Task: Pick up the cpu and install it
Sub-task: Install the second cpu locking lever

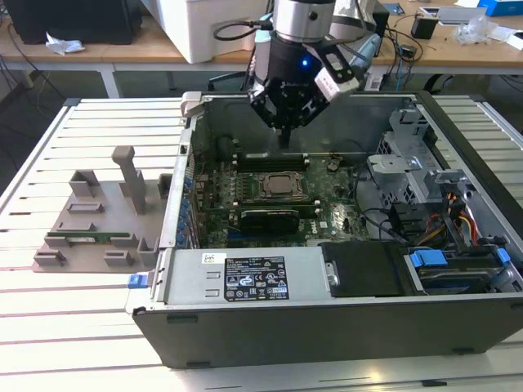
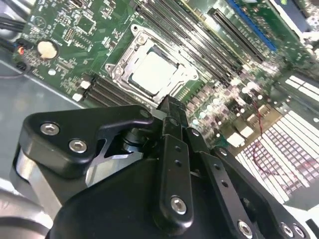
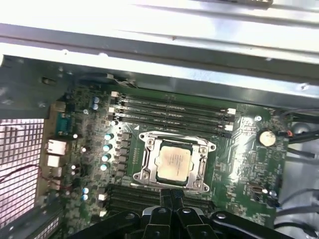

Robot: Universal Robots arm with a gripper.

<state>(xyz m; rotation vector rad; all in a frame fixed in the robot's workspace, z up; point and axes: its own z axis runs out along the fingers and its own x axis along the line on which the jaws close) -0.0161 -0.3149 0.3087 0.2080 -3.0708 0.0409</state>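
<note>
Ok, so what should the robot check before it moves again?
1. cpu lies flat inside the socket: ok.
2. gripper carries nothing: ok, it is shut and empty.
3. gripper is apart from the cpu: ok, it hangs above the board in the exterior view.
4. Socket's metal frame is locked down over the cpu: cannot tell.
5. computer case is open on top, so there is room to move: ok.
</note>
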